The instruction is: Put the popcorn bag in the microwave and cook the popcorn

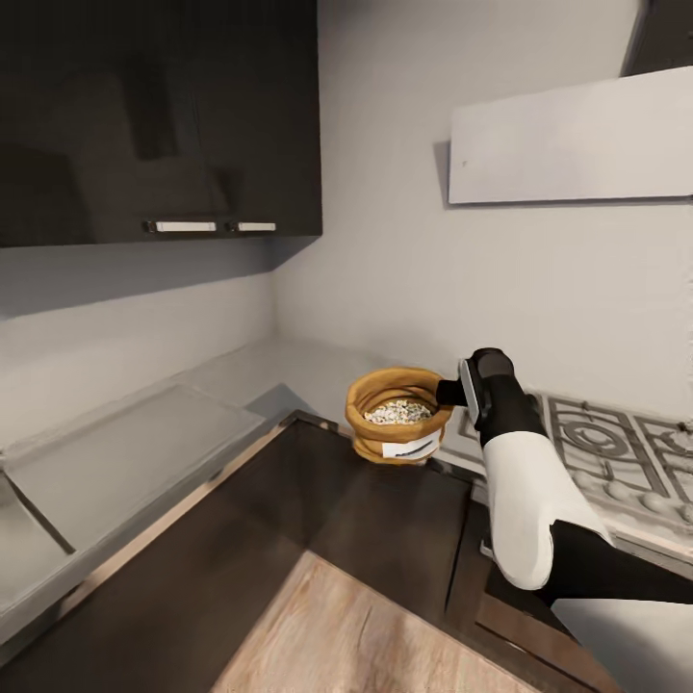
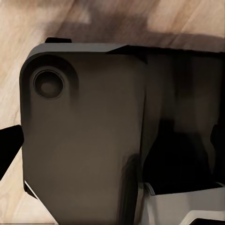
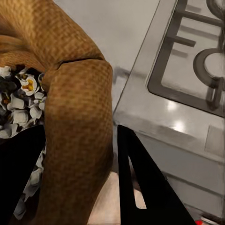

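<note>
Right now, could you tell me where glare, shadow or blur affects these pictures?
Head view: the dark upper cabinet is glossy with soft reflections; the popcorn bag is sharp. Right wrist view: bright highlights on the steel hob, and the near fingers are black silhouettes. Left wrist view: a dark, soft-edged robot part looms close.

Popcorn bag at countertop edge, left of gas hob; right gripper at its right rim; wall cabinets above left; hood over hob
</note>
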Available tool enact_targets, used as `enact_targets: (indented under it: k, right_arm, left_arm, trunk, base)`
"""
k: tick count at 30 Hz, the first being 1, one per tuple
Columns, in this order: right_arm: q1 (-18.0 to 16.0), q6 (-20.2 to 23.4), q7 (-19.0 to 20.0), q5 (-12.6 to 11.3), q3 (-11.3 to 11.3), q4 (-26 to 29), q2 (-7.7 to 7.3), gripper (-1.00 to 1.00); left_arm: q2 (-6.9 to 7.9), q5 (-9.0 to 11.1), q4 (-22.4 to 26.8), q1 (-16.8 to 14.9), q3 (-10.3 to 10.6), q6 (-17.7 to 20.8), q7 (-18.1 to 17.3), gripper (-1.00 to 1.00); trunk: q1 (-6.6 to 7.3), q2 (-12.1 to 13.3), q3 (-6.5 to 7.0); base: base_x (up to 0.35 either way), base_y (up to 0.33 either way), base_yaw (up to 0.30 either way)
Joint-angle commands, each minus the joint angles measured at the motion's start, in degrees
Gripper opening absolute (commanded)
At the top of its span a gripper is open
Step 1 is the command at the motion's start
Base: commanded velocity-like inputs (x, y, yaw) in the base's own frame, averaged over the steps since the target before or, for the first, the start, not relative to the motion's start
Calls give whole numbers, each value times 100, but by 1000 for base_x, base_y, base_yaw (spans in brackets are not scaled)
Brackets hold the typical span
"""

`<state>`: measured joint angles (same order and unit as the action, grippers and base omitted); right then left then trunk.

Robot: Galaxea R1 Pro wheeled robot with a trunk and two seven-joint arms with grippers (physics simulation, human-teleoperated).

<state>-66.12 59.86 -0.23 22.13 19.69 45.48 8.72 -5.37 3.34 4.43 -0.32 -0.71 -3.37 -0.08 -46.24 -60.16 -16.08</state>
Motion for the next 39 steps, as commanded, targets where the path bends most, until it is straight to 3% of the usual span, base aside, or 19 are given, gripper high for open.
enact_targets:
  k: [1,35,39]
  right_arm:
    - [-6,14,-3,2,25,5,7,-100]
    - [-6,14,4,-6,70,-96,-19,-100]
    - [-6,14,5,-1,70,-102,-6,-100]
  left_arm:
    - [-5,35,-4,-3,-5,-17,-1,100]
    - [-1,31,2,3,9,-15,-1,100]
    - [9,35,5,2,10,-15,-1,100]
  trunk:
    - [3,-5,-8]
    - [3,-5,-8]
    - [3,-5,-8]
  base:
    - [-321,0,0]
    - [-342,0,0]
    - [-83,0,-74]
